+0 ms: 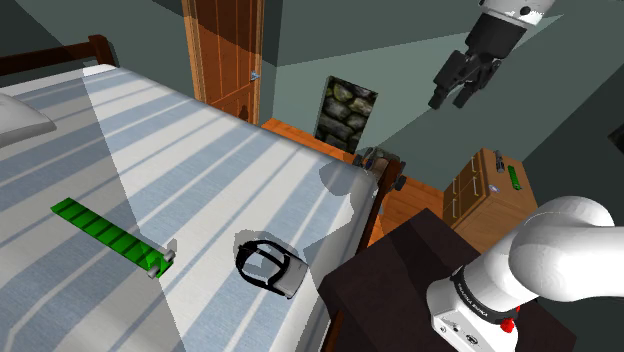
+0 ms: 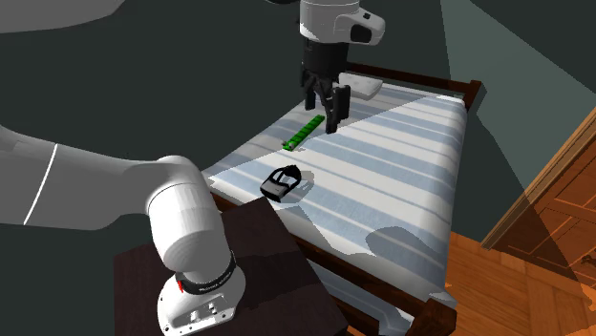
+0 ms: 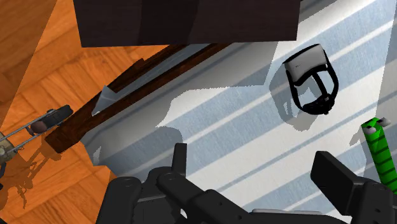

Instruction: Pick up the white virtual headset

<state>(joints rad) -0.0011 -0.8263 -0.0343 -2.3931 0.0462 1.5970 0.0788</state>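
Observation:
The headset (image 1: 268,265) has a pale grey-white visor and a black strap loop. It lies on the striped bed cover near the bed's edge closest to the stand, also seen as the headset (image 2: 284,181) and the headset (image 3: 310,79). My black gripper (image 1: 451,100) hangs high in the air, well above and away from it. From the second exterior view the gripper (image 2: 323,115) is up over the bed. In the wrist view the gripper (image 3: 254,172) is open, its fingers apart with nothing between them, and the headset lies far beyond the fingertips.
A green ridged strip (image 1: 110,236) lies on the bed (image 1: 150,150) farther from the stand (image 1: 400,290). A pillow (image 2: 363,86) sits at the head end. Beyond the wooden bed frame (image 3: 127,89) are a wood floor, a door (image 1: 225,50) and a dresser (image 1: 487,190).

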